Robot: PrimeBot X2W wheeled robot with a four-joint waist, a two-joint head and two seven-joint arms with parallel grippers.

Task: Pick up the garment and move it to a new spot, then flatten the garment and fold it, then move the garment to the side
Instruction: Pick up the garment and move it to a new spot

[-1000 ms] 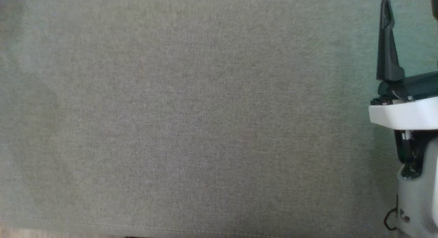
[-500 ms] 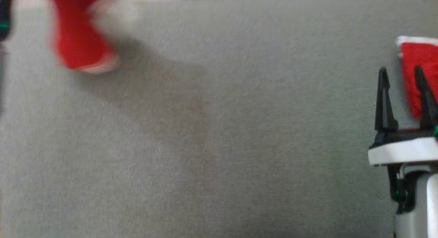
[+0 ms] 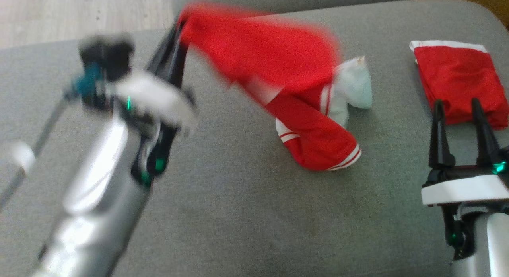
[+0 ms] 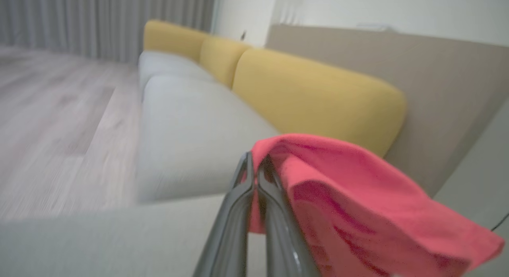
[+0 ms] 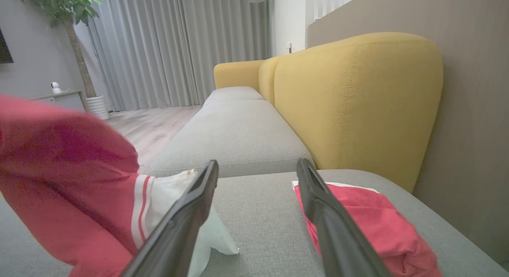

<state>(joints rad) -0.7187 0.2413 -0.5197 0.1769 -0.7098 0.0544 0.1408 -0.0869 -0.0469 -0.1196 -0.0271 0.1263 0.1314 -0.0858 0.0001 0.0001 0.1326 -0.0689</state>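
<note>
A red garment (image 3: 278,66) with white trim hangs from my left gripper (image 3: 177,28), which is shut on its upper edge. Its lower part (image 3: 318,141) trails on the grey sofa cushion (image 3: 246,213). In the left wrist view the closed fingers (image 4: 254,197) pinch the red cloth (image 4: 358,213). My right gripper (image 3: 457,106) stands open at the lower right with nothing between its fingers. The right wrist view has the hanging garment (image 5: 67,177) to the left of the open fingertips (image 5: 210,177).
A second red garment (image 3: 457,80), folded, lies at the cushion's far right, just beyond the right gripper. Yellow backrests (image 5: 358,102) and a wall stand on the right. Wooden floor (image 3: 79,14) lies past the cushion's far edge.
The camera has tilted up, bringing the cushion's far edge and floor into view. My left arm has swung in from the left, carrying the red garment toward the middle. The right gripper stays open.
</note>
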